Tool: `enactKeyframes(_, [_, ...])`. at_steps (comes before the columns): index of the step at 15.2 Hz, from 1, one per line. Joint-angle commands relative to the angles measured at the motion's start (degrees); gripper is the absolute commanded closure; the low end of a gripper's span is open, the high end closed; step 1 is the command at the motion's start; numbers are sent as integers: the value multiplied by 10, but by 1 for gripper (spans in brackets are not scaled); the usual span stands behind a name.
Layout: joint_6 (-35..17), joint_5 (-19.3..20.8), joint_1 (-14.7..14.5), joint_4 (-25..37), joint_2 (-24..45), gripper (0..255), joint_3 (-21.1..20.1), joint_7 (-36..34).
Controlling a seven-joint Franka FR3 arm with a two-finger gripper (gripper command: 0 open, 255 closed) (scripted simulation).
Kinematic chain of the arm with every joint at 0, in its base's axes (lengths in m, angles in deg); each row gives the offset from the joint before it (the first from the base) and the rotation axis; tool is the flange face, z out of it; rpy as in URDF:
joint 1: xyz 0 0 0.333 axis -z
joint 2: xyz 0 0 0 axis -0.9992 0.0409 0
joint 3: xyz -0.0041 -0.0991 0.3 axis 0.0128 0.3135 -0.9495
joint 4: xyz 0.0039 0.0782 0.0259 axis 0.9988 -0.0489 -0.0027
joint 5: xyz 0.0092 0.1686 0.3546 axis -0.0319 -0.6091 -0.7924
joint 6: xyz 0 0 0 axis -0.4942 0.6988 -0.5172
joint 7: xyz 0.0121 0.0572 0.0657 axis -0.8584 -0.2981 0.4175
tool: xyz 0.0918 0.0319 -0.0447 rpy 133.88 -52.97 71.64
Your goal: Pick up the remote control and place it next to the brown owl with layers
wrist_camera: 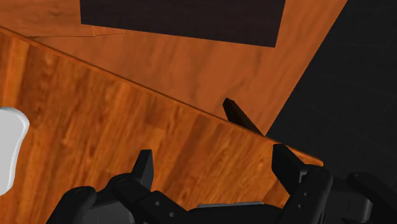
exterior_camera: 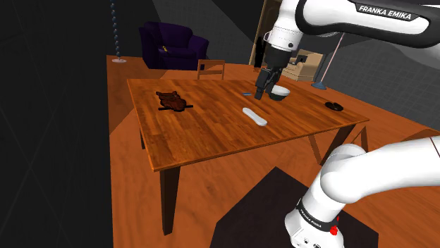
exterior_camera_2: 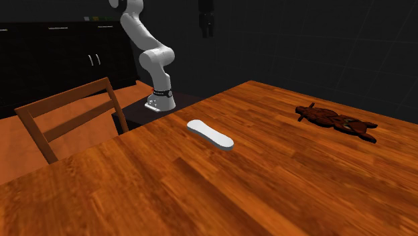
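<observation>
Shoulder view: the gripper hangs over the table and shows beside a white bowl. You can't read the finger gap here. The remote, white, lies flat on the wood w/ nothing touching it. The owl, brown, lies flat well apart toward this view's left. There's bare wood all round it, so you have room to drop the remote beside it.

2nd ext view: the remote sits mid-table, long axis on a diagonal. The owl is off to this view's right. The gripper is high, well clear of the top. That's prob. a pre-approach height, so the pick isn't begun.

Wrist view: the fingers stand apart w/ nothing between them, ready for a grasp. The table edge runs below the gripper. A white rounded end, likely the remote, lies outside the gap. You'd need to shift over it and set the jaws across its narrow width before descending.
</observation>
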State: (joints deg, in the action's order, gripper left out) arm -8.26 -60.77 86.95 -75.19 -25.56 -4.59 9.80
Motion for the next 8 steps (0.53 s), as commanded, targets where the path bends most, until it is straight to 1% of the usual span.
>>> enactKeyframes(1, [0, 0, 0, 0, 0, 0, 0, 0])
enactKeyframes(8, [-82, 30, 34, -11, 79, 0, 53, 37])
